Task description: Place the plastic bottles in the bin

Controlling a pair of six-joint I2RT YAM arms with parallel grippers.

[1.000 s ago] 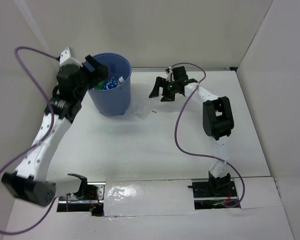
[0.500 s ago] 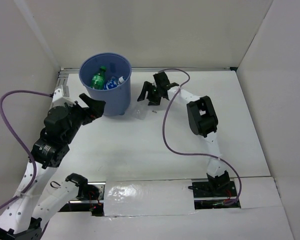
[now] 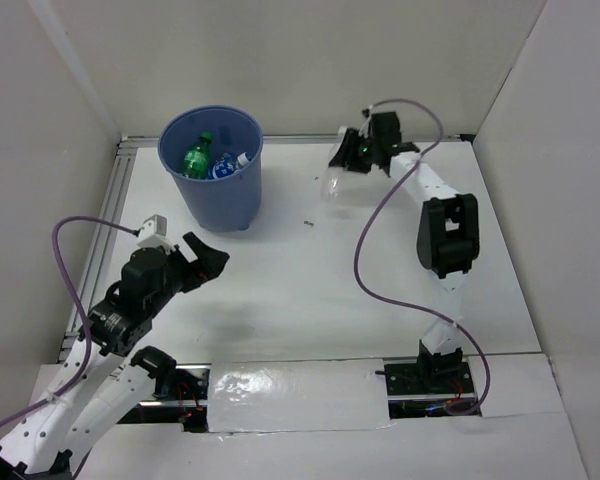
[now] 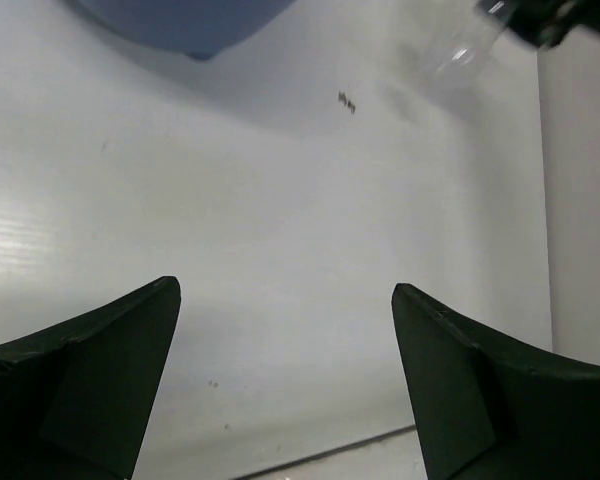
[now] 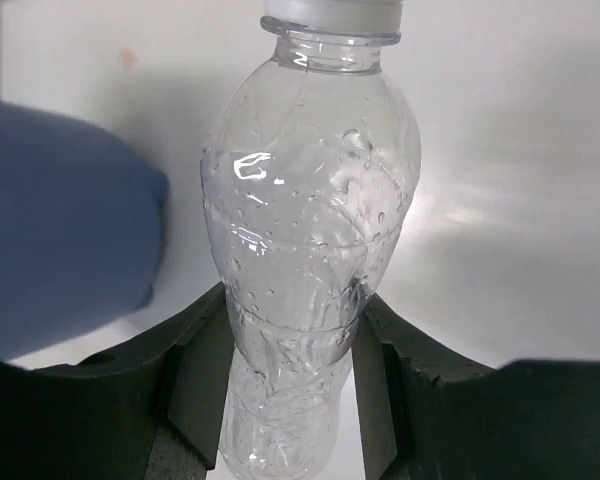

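The left gripper (image 3: 206, 260) has drawn back from the bin's side toward the near edge since half a second ago; its jaws stand wide apart with only bare table (image 3: 300, 300) between them. The bin (image 3: 226, 196) sits unmoved at the far left, close to the left wall, with a green bottle (image 3: 197, 160) and a blue-labelled bottle (image 3: 223, 168) inside. A dark speck (image 3: 308, 222) marks the table near where the clear bottle (image 5: 310, 240) lay a moment earlier. That bottle is now off the table, clamped around its middle by the right gripper (image 3: 351, 156), cap pointing away from the wrist. The gripper has risen and swung right, near the back wall and well apart from the bin's rim. The table between bin and bottle is open.
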